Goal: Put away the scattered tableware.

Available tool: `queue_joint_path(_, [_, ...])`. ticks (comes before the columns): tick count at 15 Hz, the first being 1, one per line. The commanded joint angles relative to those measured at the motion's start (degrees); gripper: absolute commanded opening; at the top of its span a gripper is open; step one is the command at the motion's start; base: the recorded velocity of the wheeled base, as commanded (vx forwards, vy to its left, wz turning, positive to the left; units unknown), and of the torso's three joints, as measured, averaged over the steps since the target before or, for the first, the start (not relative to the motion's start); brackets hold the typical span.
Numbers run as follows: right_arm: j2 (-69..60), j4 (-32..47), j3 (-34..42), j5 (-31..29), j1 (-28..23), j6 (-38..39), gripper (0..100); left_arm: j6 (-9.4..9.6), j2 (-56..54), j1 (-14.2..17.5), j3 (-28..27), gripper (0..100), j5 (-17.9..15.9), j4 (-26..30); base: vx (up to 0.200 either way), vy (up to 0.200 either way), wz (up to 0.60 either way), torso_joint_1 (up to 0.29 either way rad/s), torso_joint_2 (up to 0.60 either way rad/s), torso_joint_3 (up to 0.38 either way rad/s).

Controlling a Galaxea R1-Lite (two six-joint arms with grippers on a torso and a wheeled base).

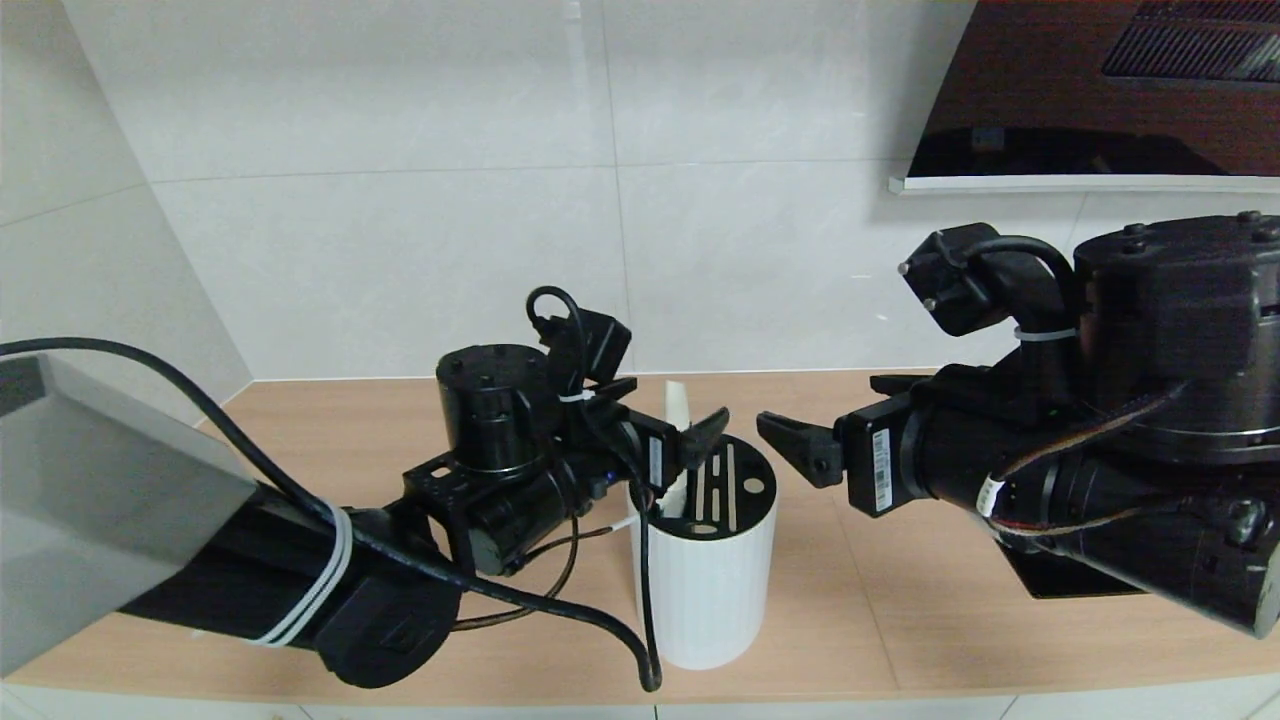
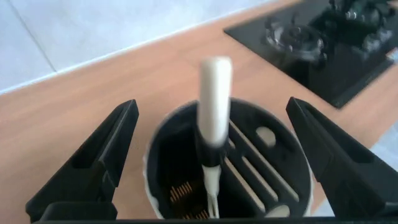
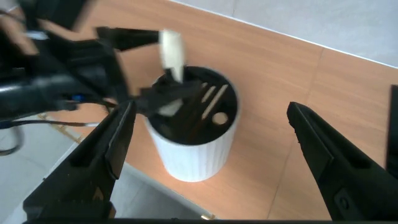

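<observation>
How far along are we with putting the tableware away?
Done: one white-handled utensil stands in the holder on the counter. In hand: nothing; the left pincer is open on either side of that handle, not gripping, and the right pincer is open and empty beside the holder. Left: probably pulling the left pincer clear; whether more tableware waits elsewhere I cannot tell.

In the middle, a white holder (image 1: 706, 590) stands on the wooden counter (image 1: 880, 600), a white handle (image 1: 678, 396) sticks up from it between the spread fingers of the left gripper (image 1: 668, 412), and the right gripper (image 1: 816, 400) gapes just to its right.
</observation>
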Motion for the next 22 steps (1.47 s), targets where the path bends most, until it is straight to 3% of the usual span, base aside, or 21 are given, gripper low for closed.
queue_joint_path(1, [-0.22, -0.45, 0.1, -0.08, -2.81, -0.01, 100, -0.21, -6.14, 0.05, 0.32, 100, 2.46, -2.09, 0.0, 0.0, 0.0, 0.0, 0.0, 0.0])
queue_joint_path(4, [-5.23, -0.54, 4.06, -4.12, -5.54, 0.25, 100, -0.03, -15.01, 1.81, 2.25, 100, 8.52, -3.41, 0.0, 0.0, 0.0, 0.0, 0.0, 0.0])
queue_joint_path(5, [-10.41, -0.54, 9.16, -4.3, -6.94, 0.52, 100, 0.06, -21.34, 3.04, 6.38, 100, 10.89, -3.41, 0.0, 0.0, 0.0, 0.0, 0.0, 0.0])
queue_joint_path(8, [-20.52, -0.54, 19.26, -4.38, -10.99, 0.34, 100, -0.3, -33.65, 4.62, 17.72, 100, 11.24, -3.06, 0.0, 0.0, 0.0, 0.0, 0.0, 0.0])
queue_joint_path(9, [-26.85, -0.45, 25.42, -4.38, -16.0, 0.34, 100, -0.47, -42.52, 8.05, 24.93, 100, 11.24, -0.77, 0.0, 0.0, 0.0, 0.0, 0.0, 0.0])
queue_joint_path(10, [-31.24, -0.45, 29.02, -4.38, -18.63, 0.34, 100, -0.56, -47.62, 10.6, 27.57, 100, 11.16, 1.95, 0.0, 0.0, 0.0, 0.0, 0.0, 0.0])
queue_joint_path(12, [-38.63, -0.45, 36.31, -4.38, -21.89, 0.34, 100, -1.26, -55.97, 14.38, 28.97, 100, 11.07, 10.56, 0.0, 0.0, 0.0, 0.0, 0.0, 0.0])
queue_joint_path(18, [-63.15, 4.47, 44.58, -4.03, -33.31, 3.24, 100, -1.44, -80.84, 23.43, 31.52, 100, 10.37, 30.52, 0.0, 0.0, 0.0, 0.0, 0.0, 0.0])
queue_joint_path(21, [-70.62, 9.4, 47.21, -3.59, -34.28, 3.15, 100, -2.14, -95.43, 29.49, 35.04, 100, 4.39, 43.35, 0.0, 0.0, 0.0, 0.0, 0.0, 0.0])
queue_joint_path(22, [-70.62, 9.4, 47.21, -3.59, -34.28, 3.15, 100, -2.14, -95.43, 29.49, 35.04, 100, 4.39, 43.35, 0.0, 0.0, 0.0, 0.0, 0.0, 0.0])
